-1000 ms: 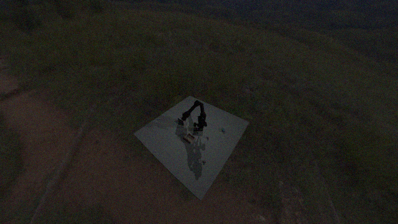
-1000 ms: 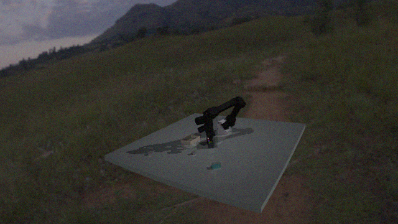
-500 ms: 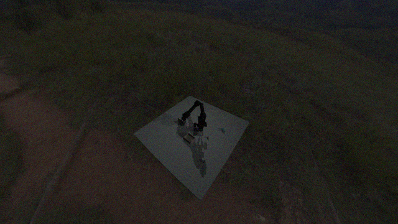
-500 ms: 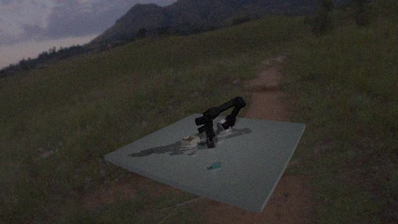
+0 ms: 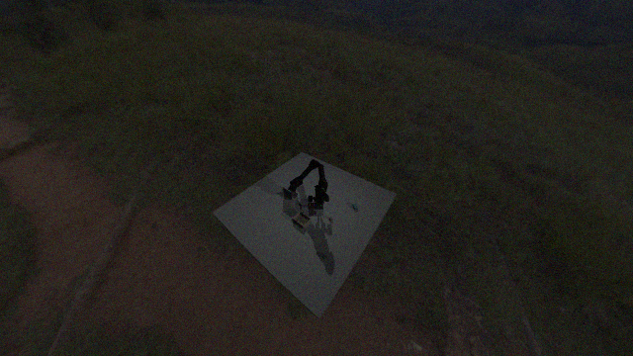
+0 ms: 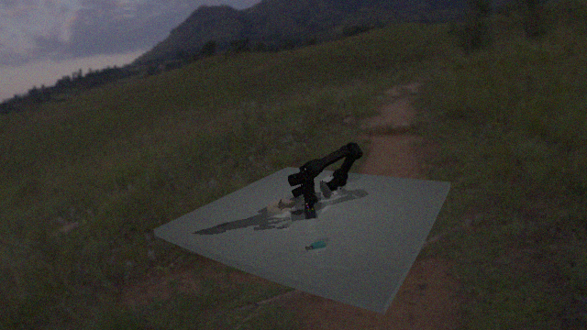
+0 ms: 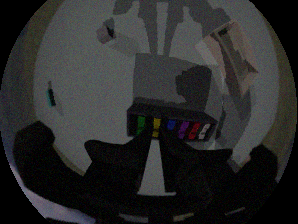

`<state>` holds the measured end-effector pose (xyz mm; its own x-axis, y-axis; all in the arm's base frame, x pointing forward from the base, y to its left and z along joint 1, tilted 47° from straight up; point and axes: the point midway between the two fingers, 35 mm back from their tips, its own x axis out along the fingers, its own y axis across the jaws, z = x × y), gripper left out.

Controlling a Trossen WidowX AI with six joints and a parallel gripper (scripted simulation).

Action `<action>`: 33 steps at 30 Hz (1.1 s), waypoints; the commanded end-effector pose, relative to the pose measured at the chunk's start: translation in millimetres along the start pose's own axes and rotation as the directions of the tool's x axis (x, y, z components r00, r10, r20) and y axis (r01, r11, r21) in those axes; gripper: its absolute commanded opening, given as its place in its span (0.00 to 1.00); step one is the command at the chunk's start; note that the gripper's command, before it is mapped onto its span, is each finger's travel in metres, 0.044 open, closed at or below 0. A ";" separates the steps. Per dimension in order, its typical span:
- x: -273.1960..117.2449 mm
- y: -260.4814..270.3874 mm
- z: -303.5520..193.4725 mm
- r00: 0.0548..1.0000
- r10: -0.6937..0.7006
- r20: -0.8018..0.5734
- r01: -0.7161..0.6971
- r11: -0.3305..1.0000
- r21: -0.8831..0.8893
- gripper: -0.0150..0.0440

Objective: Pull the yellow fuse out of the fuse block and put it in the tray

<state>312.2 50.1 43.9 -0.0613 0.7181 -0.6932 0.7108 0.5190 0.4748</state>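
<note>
Tool (image 7: 156, 147) stood nearly clenched at the small yellow fuse (image 7: 154, 124); whether it gripped could not be told. Judged risk: an off-centre pull would scrape the green fuse (image 7: 141, 124) or the dark rectangular fuse block (image 7: 174, 115).

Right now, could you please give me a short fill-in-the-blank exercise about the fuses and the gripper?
1. In the wrist view, the row's leftmost fuse, next to the yellow fuse, is ___.
2. The gap between the fingers of the gripper points at the ___ fuse.
3. The arm reaching over the fuse block is ___ in colour.
Missing words: green; yellow; black.
</note>
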 end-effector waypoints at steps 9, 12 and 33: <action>-1.0 0.2 0.2 1.000 0.000 0.000 0.000 1.000 0.000 0.25; -2.4 0.2 0.2 1.000 0.000 0.000 0.000 1.000 0.000 0.25; -12.7 0.3 0.7 1.000 0.001 0.001 -0.001 1.000 0.001 0.25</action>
<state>312.7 43.6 50.8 -0.0641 0.7198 -0.6912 0.7132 0.5175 0.4728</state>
